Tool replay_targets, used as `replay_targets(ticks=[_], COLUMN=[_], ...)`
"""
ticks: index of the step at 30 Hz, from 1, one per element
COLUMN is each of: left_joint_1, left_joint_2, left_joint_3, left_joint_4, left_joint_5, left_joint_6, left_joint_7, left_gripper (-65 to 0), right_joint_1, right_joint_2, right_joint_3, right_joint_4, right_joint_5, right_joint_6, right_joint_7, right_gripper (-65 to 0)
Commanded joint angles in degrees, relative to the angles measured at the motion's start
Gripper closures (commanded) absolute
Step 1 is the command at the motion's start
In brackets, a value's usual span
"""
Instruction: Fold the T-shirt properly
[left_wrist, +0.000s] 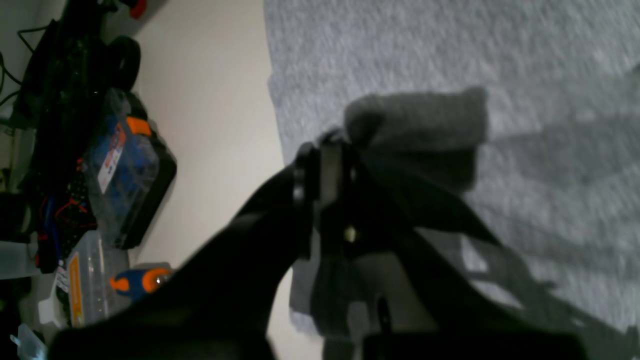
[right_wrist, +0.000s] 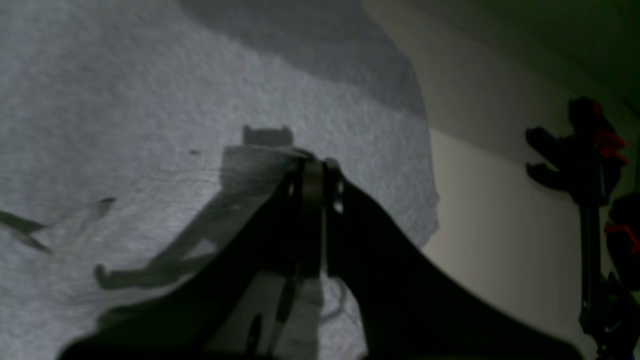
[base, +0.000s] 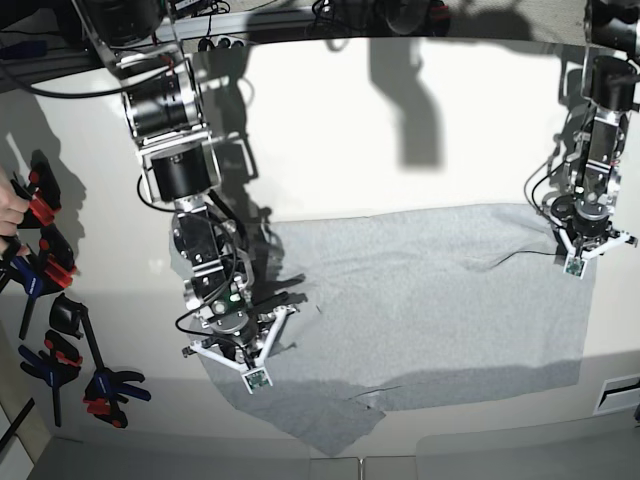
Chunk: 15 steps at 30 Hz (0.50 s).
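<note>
T-shirt (left_wrist: 450, 60) fills the left wrist view, a fold of it pinched between the left gripper's (left_wrist: 330, 145) pressed-together jaws. Right wrist view: right gripper (right_wrist: 312, 170) jaws clamp a grey fold too. Base view: shirt lies spread on the table (base: 400, 150), each gripper gripping an edge

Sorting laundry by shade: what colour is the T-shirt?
Light heather grey, plain on the side facing up: the T-shirt shows best in the base view.
</note>
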Motion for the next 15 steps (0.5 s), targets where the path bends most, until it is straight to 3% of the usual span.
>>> replay_targets(ticks=[1,15], left_joint_1=[-2.1,-6.9], left_joint_2=[-1.1,-1.0], left_joint_3=[-0.6,-0.6], left_joint_4=[-0.1,-4.9], left_joint_5=[0.3,0.3], left_joint_6=[0.9,1.1], left_joint_7=[-1.5,-1.8], left_gripper=[0.0,0.0], right_joint_1=[3.0,5.9], right_joint_2=[0.1,-0.8], right_joint_3=[0.3,0.3], right_joint_4=[0.2,-5.2], right_joint_5=[-0.3,0.2], right_joint_6=[-0.8,-0.7], right_joint_7=[1.7,5.6], right_gripper=[0.0,0.0])
